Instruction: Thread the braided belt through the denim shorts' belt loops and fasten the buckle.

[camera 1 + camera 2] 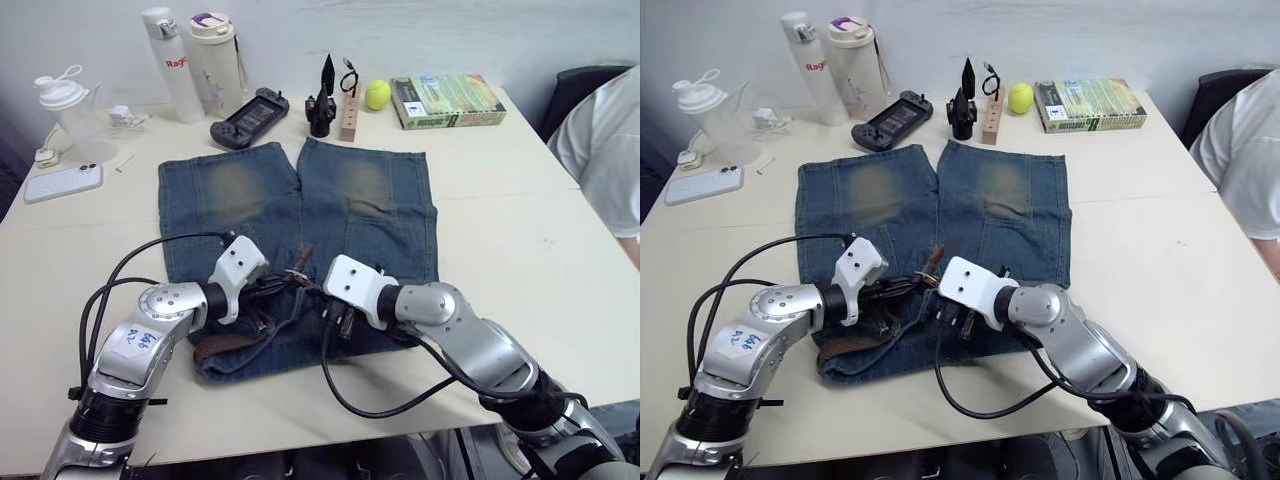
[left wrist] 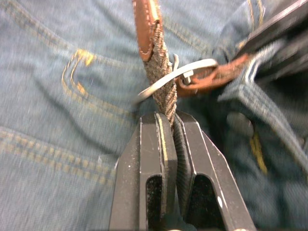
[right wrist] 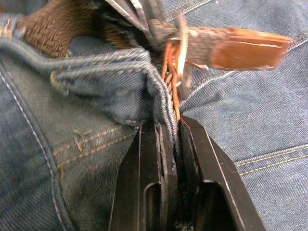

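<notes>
Fastening is the step in hand, going by how things lie: the braided belt (image 2: 161, 77) already sits along the waistband of the denim shorts (image 1: 380, 205), which lie flat on the table (image 1: 510, 230) with the legs pointing away from the robot, and its leather tip is poked through the silver buckle (image 2: 175, 77) right at the fly.

The left gripper (image 2: 169, 126) is clamped on the woven part of the belt just behind the buckle frame. The right gripper (image 3: 168, 129) is pinched tight on the waistband edge together with the leather strap at the buckle end.

My take on doing it well: keep the right side pinned so the buckle can't swing, and pull the tail along the waistband line, not upward, or the denim bunches like it's already doing near the fly. The prong has to catch between the weave strands, so ease tension a bit before seating it. I can't tell where the prong sits right now, it's too blurry. The belt loops I can't make out either.

Readable writing: the white bottle (image 1: 172, 60) at the back has red lettering starting "Rag", rest hidden. The green book (image 1: 447, 100) has cover text too small to read.
</notes>
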`<act>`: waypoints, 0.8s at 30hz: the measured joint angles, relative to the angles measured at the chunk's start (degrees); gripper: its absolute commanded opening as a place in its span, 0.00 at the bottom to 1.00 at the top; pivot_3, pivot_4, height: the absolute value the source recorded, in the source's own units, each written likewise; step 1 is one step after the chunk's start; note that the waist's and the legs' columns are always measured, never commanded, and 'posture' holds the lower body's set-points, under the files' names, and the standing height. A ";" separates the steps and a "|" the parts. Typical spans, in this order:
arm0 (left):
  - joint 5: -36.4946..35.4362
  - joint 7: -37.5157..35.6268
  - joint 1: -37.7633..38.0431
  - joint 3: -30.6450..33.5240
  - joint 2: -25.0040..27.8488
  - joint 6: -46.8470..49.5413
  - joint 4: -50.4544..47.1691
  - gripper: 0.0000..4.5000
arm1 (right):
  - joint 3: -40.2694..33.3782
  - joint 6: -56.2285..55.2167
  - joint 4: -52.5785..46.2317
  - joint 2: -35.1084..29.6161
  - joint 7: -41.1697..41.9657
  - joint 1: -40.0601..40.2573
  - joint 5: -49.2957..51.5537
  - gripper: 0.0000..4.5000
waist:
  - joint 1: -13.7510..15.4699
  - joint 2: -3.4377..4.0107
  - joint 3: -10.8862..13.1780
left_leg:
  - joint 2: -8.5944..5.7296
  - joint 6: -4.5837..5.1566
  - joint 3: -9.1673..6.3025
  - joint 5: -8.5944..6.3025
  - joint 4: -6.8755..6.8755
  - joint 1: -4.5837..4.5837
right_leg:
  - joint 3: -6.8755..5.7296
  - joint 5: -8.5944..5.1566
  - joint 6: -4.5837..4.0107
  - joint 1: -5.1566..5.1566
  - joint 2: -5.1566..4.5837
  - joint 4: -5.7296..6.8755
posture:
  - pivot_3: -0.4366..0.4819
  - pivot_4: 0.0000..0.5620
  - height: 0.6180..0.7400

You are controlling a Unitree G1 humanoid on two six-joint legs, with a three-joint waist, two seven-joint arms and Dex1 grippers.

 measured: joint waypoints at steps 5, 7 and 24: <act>0.12 -0.41 0.58 0.08 -1.67 -3.75 1.63 0.00 | 1.08 -5.12 2.29 -2.18 3.58 -1.17 -1.63 0.02 | 0.10 -0.01 0.00 | -0.01 0.00 -0.01 0.00 0.03 0.00 | -0.12 0.00 0.00 0.01 -0.03 0.00 | 0.48 0.27 0.84; 0.33 -0.48 0.96 0.05 -1.68 -4.73 1.67 0.00 | 0.34 -5.54 2.36 -1.68 3.94 -0.89 -1.56 0.22 | 0.10 -0.01 0.00 | -0.01 0.00 -0.01 0.00 0.03 0.00 | -0.15 0.00 0.00 0.02 -0.04 0.00 | 0.48 0.27 0.84; 0.78 -2.05 1.29 -1.73 -2.66 -9.44 2.70 0.00 | -19.71 -1.81 -4.16 -9.01 14.08 -7.19 14.46 0.95 | 0.01 -0.01 0.00 | 0.03 0.05 -0.07 0.00 -0.01 -0.02 | -0.01 0.04 0.05 0.09 -0.13 -0.17 | 0.48 0.27 0.84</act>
